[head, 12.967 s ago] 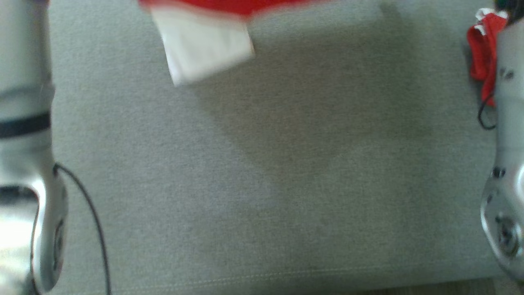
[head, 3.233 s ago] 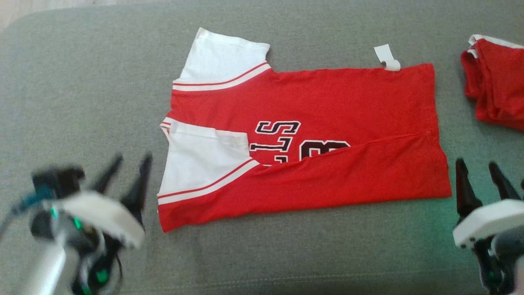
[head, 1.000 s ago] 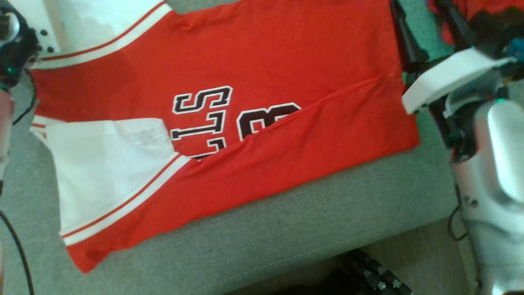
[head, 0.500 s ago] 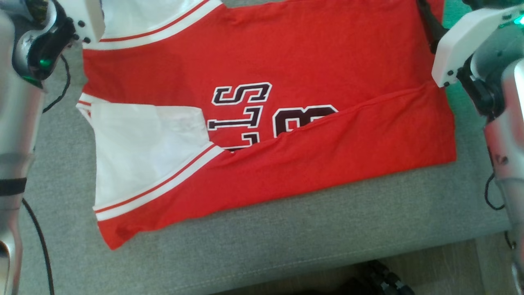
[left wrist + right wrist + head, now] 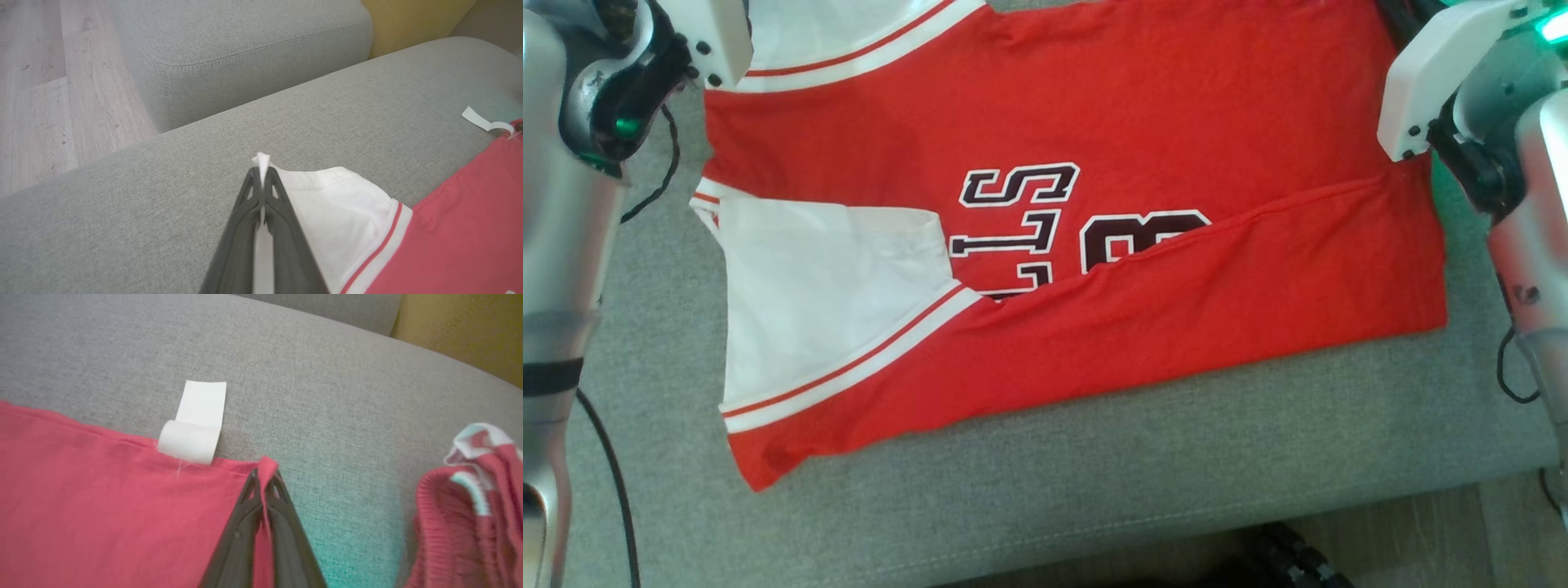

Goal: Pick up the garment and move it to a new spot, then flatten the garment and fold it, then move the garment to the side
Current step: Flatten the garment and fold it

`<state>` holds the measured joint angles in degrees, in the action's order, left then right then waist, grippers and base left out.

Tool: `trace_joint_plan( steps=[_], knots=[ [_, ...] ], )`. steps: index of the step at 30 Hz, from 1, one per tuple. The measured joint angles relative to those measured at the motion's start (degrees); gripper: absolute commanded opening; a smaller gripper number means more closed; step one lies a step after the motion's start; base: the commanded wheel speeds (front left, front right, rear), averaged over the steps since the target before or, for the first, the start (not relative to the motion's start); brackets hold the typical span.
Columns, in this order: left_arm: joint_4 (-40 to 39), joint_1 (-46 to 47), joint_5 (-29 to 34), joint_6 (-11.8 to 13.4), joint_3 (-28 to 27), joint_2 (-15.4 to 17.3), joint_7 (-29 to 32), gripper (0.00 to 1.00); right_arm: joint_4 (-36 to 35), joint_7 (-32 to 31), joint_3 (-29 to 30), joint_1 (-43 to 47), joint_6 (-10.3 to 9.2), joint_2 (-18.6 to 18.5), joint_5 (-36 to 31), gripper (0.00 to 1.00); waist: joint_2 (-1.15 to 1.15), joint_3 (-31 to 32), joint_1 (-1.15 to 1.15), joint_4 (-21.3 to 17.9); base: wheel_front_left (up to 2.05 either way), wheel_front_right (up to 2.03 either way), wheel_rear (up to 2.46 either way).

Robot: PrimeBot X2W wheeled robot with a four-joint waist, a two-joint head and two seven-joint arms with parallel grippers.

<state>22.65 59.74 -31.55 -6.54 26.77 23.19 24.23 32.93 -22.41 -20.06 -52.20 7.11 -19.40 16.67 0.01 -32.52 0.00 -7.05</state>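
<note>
The garment (image 5: 1176,122), a red jersey with white sleeves and dark lettering, is lying spread across the grey sofa cushion (image 5: 1094,490). Its near long edge (image 5: 1217,302) is turned in over part of the lettering, and its near sleeve (image 5: 825,294) is lying folded onto the chest. The left gripper (image 5: 261,171) is pinching the tip of the far sleeve (image 5: 327,204), fingers pressed together with a peak of white cloth poking out between them. The right gripper (image 5: 264,475) is likewise closing tight on the far corner of the red hem, just beside the curled white label (image 5: 196,428). Both arms are reaching over the jersey from either end, so the two grips are sitting at opposite ends of the same far edge. That placement is probably serving the next fold: with both corners lifted together, the far side would be coming over toward the robot as one straight band to meet the near fold. Each grip is taking only a small bite of thin fabric, so a corner may be slipping free if the arms are pulling apart too hard or rising unevenly. A second red garment (image 5: 470,506) is lying bunched on the cushion to the right, apart from the hem, and looks likely to be clear of the fold.
</note>
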Motion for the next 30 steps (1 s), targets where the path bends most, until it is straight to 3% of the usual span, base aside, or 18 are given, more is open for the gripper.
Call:
trace_joint_plan(
  steps=[9,16,30],
  knots=[
    [-1.71,-2.68,-2.41,0.01,-1.04,0.37,-1.98,0.00,1.35,6.69,-2.35,-0.32,0.00,-1.22,1.89,0.00,0.00,1.94,0.00,0.43,0.00,0.00,0.00],
    [-7.38,-10.19,-5.42,0.01,-2.94,2.03,-4.80,0.00,0.54,11.38,-5.90,1.03,0.00,-3.38,4.28,0.00,0.00,5.12,-0.01,1.12,0.00,0.00,0.00],
    [-20.45,-29.72,-9.79,3.16,-4.90,4.05,-8.50,0.00,-6.88,12.56,-9.18,10.81,0.00,-9.09,7.94,0.00,0.00,12.51,-0.02,3.23,0.00,0.00,0.00]
  ],
)
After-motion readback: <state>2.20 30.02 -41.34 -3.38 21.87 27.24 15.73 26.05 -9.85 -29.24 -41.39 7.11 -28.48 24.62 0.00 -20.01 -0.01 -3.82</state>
